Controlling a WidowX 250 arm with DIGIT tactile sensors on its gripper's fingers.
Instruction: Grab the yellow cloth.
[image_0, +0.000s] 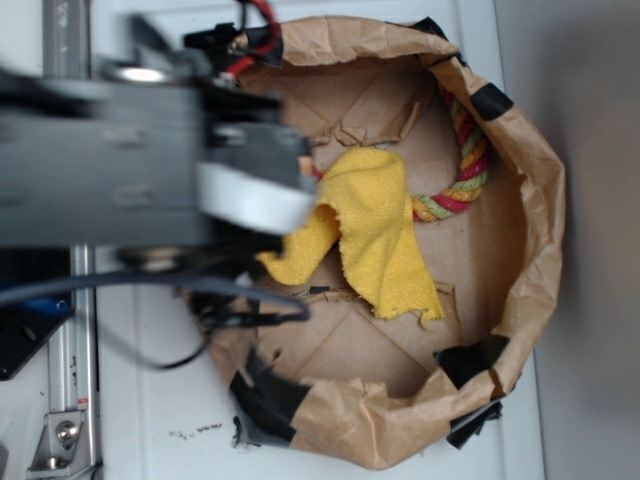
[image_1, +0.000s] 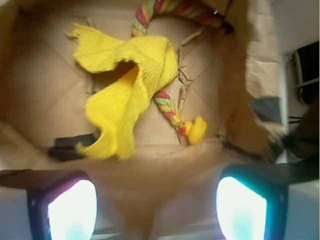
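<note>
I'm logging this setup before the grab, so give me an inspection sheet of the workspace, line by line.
Surface: cardboard floor of a crumpled brown paper bin, patched with black tape.
Job's things: yellow cloth, rumpled and folded, lying partly over the rope.
Clutter: braided rope curving along the bin wall; small yellow duck at the rope's end.
Hand: hand above the bin, fingers spread apart, holding nothing.
Cables: red and black wires at the arm; black cable looping below it.
Surroundings: white tabletop, metal rail.
</note>
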